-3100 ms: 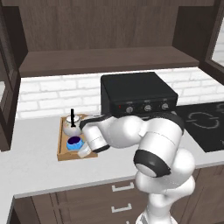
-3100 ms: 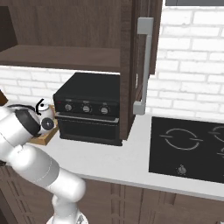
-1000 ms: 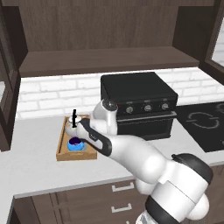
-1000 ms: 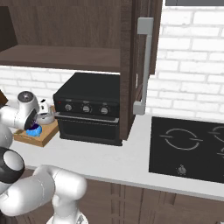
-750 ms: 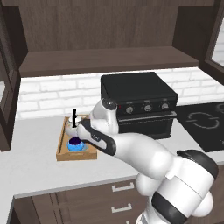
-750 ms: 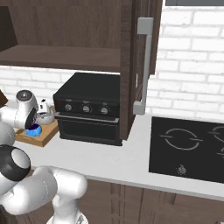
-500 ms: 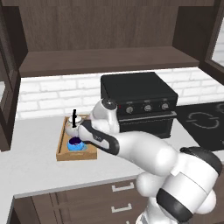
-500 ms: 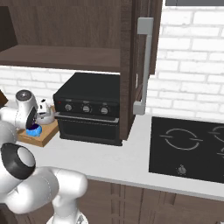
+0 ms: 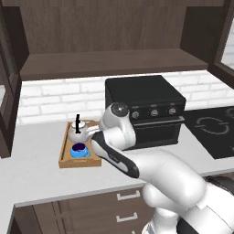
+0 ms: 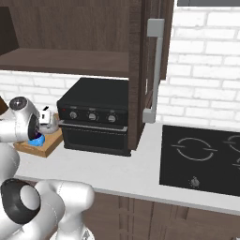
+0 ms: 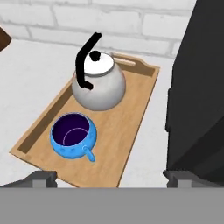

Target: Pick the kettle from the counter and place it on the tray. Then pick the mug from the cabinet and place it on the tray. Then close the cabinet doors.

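Light-wood rectangular tray (image 11: 131,118) carrying silvery round kettle (image 11: 99,85) at 12 o'clock, bright blue mug (image 11: 73,135) at 7. Hand (image 11: 109,176) spread apart, empty. Best lifted clear, then swung toward dark brown glass-panelled cabinet door (image 10: 152,61).

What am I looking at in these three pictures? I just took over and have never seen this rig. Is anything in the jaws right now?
This is a white robot arm on a drivable base in a simulated kitchen. Two pictures come from cameras on the base, behind the arm to its left and right. The third looks out from the hand itself, and its two dark fingertips stand wide apart at the bottom edge with nothing between them.

On the counter a wooden tray holds the kettle and the blue mug, side by side. A black oven-like box stands beside the tray, and a cooktop is set into the counter further along. Above, the cabinet is open, both doors swung out.
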